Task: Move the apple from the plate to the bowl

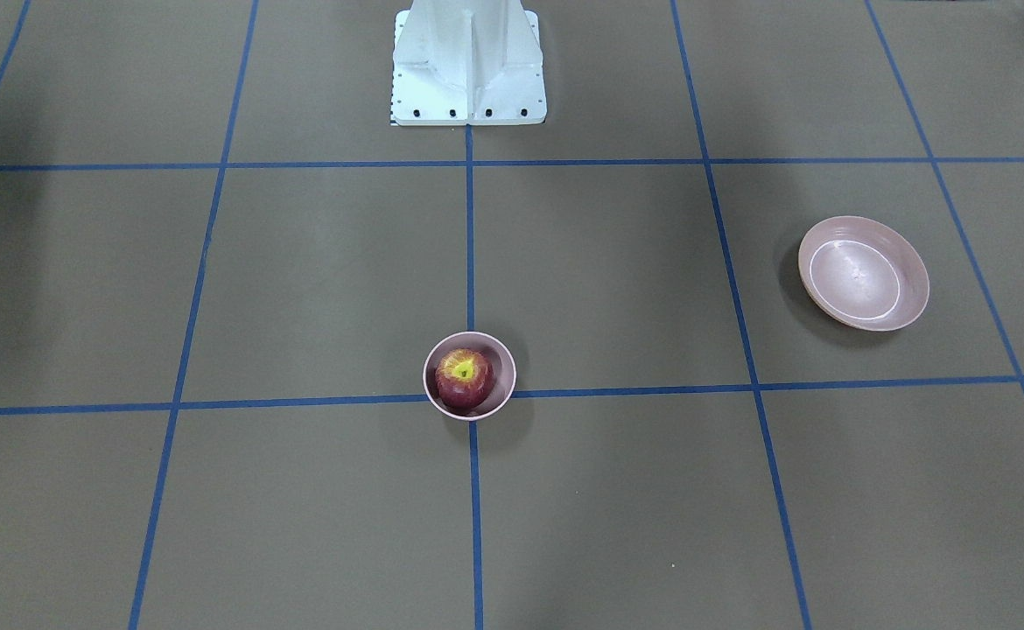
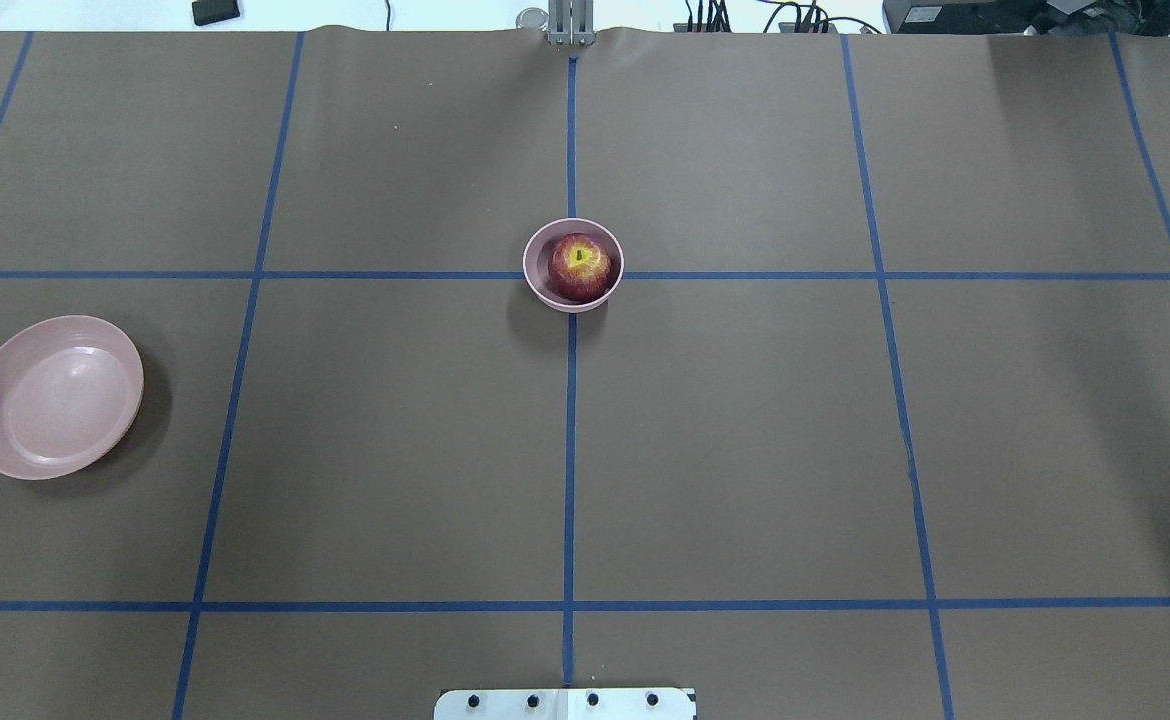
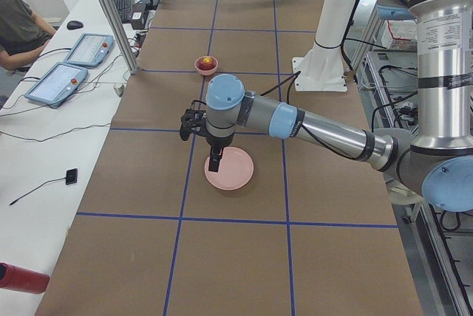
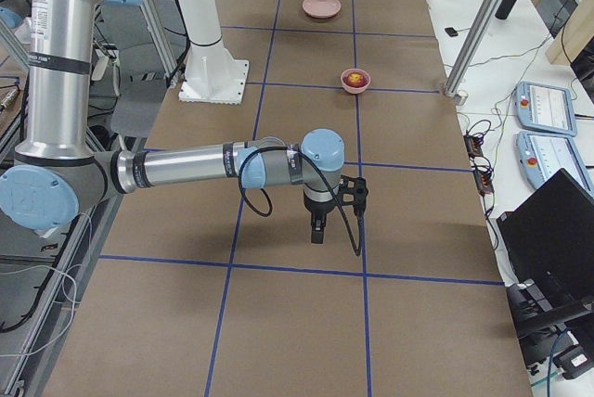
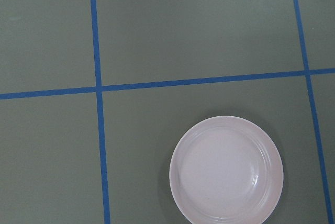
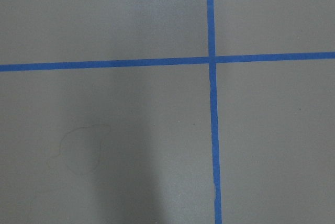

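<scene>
Apple (image 2: 581, 267) sits stem-up inside the bowl (image 2: 535, 284), with the empty plate (image 2: 55, 397) well apart at its eight o'clock in the overhead view. The move looks done, so both arms are best held clear of the bowl. Whether the left gripper (image 3: 215, 161) or the right gripper (image 4: 317, 228) is spread, I cannot tell.

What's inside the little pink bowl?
The apple sits inside the bowl, with its yellow-green stem hollow facing up. It nearly fills the bowl, so the bottom underneath it is hidden, and I can't tell if anything else is there.
</scene>
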